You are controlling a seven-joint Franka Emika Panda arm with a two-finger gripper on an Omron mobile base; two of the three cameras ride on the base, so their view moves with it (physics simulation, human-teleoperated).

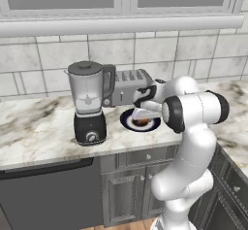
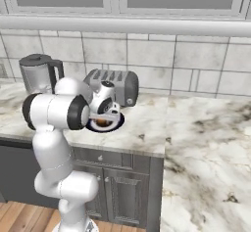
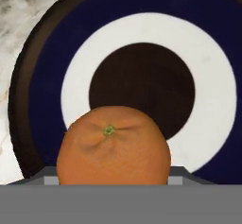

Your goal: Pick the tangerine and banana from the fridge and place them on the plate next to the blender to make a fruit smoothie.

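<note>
The tangerine (image 3: 113,145) sits low in the hand view, stem end facing the camera, hard against where the fingers rise. My gripper (image 1: 142,119) is shut on it and hovers just over the plate (image 1: 154,123). The plate (image 3: 47,76) is round and dark navy with a pale ring and dark centre, and it lies directly beneath the fruit. In the right base view a sliver of the orange tangerine (image 2: 101,122) shows under the hand, above the plate (image 2: 117,124). The blender (image 1: 89,103) stands just left of the plate. The banana and the fridge are out of view.
A silver four-slot toaster (image 1: 128,86) stands right behind the plate, close to my hand, against the tiled wall. The marble counter (image 2: 196,128) runs on to the right and turns a corner. Dark cabinets lie below the counter and glass-front ones hang above.
</note>
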